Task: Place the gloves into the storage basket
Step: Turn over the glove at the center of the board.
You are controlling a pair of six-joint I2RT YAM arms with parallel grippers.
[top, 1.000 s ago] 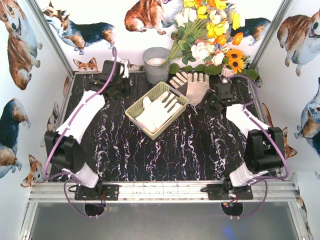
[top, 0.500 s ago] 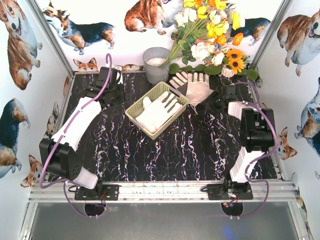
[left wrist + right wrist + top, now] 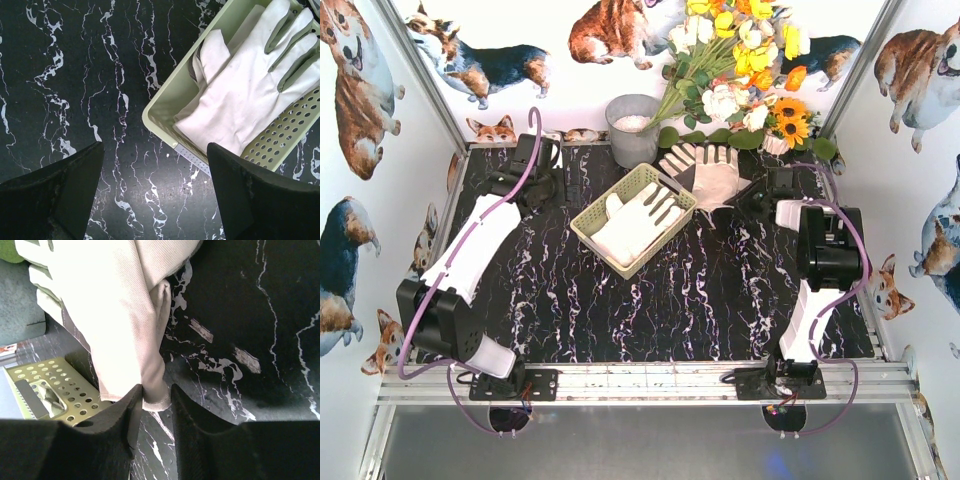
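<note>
At right gripper (image 3: 156, 390), 1 cream glove (image 3: 115, 305)

1. A black table (image 3: 650, 300) with white marble veins.
2. White walls (image 3: 360, 200) printed with corgis stand left, right and behind the table.
3. A grey bucket (image 3: 632, 130) and a bunch of yellow, white and orange flowers (image 3: 740, 60) sit at the table's far edge.
4. A metal rail (image 3: 650, 382) lines its near edge.
</note>
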